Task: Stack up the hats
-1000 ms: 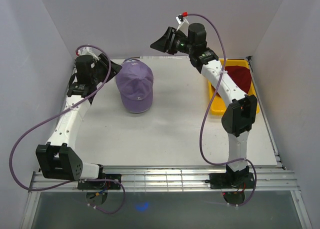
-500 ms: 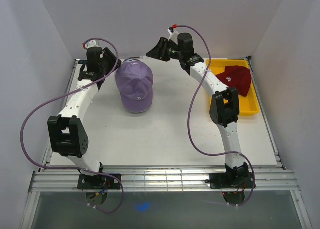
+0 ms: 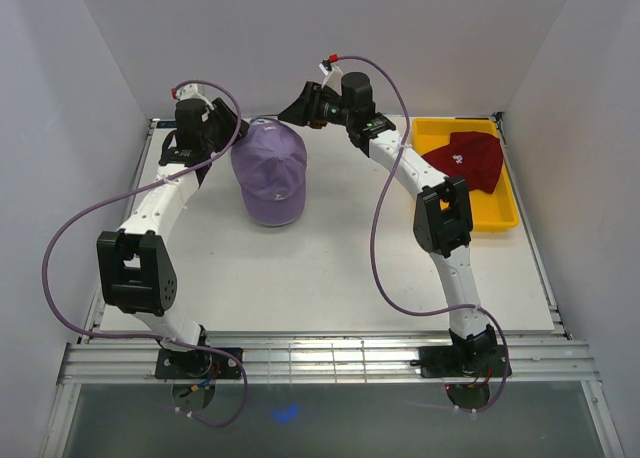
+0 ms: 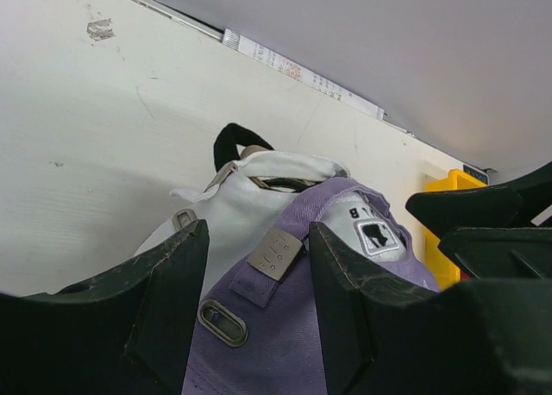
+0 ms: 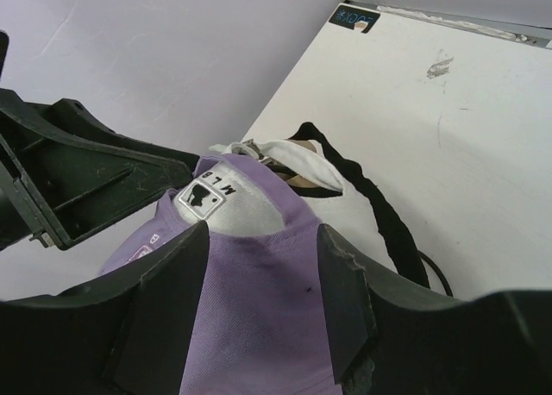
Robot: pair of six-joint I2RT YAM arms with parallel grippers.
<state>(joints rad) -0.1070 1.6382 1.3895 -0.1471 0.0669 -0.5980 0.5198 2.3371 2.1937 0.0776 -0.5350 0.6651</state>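
A lavender hat (image 3: pixel 270 173) tops a pile of hats at the back of the white table (image 3: pixel 330 268). Under its rear edge show a white hat (image 4: pixel 226 218), a tan rim (image 5: pixel 297 181) and a black strap (image 5: pixel 390 225). My left gripper (image 3: pixel 222 138) stands open at the pile's back left, its jaws either side of the lavender strap and buckle (image 4: pixel 276 254). My right gripper (image 3: pixel 300 110) is open at the back right, jaws straddling the lavender crown (image 5: pixel 259 326). A dark red hat (image 3: pixel 466 160) lies in the yellow tray (image 3: pixel 500 216).
The yellow tray sits at the table's right edge near the back corner. White walls close in the back and both sides. Purple cables loop off both arms. The two grippers face each other closely across the pile's rear.
The right arm has swung down and left from high over the table to the hat pile's back. The left arm has stretched forward to the pile's back left. The right jaws widened slightly.
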